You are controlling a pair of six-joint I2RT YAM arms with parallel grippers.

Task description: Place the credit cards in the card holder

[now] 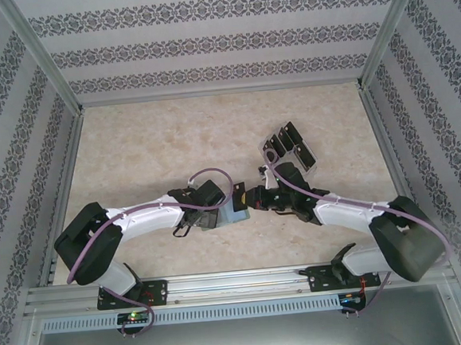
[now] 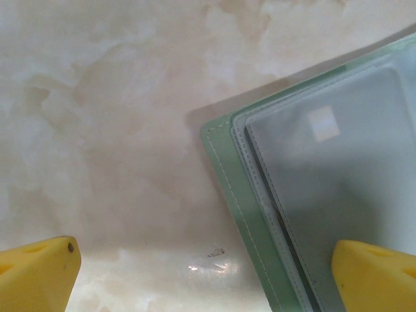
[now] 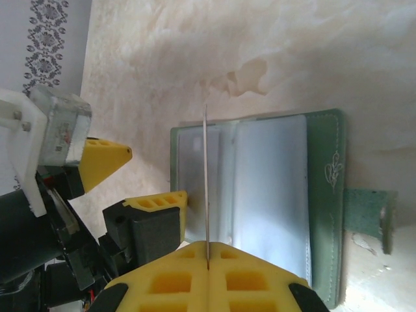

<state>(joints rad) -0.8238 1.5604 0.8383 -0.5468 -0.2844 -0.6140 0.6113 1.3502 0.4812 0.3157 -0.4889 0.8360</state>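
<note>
The tabletop [image 1: 149, 147] is pale marbled stone inside patterned walls. The left arm [image 1: 139, 224] and right arm [image 1: 345, 211] reach inward from the near edge and meet near the middle.

The wallet [image 1: 234, 212] lies open and flat on the tabletop between the two end effectors. Its green cover is underneath and its pale grey-blue pockets face up. In the right wrist view its closing tab [image 3: 367, 211] sticks out flat on the side away from the left arm.

A clear rack [image 1: 297, 155] stands well apart from the wallet, farther back and to the right. It carries several black cards [image 1: 289, 129].

The left end effector [image 2: 208, 279] is released, with its yellow fingers spread wide. One fingertip [image 2: 39, 276] is over bare tabletop. The other [image 2: 374, 276] lies over the wallet's corner, and I cannot tell whether it touches.

The right end effector [image 3: 208, 250] is clenched on one card [image 3: 206, 182], which is seen edge-on as a thin line. The card is held tilted over the open pockets, near the wallet's side closest to the left fingers. I cannot tell whether its far edge has entered a pocket.
</note>
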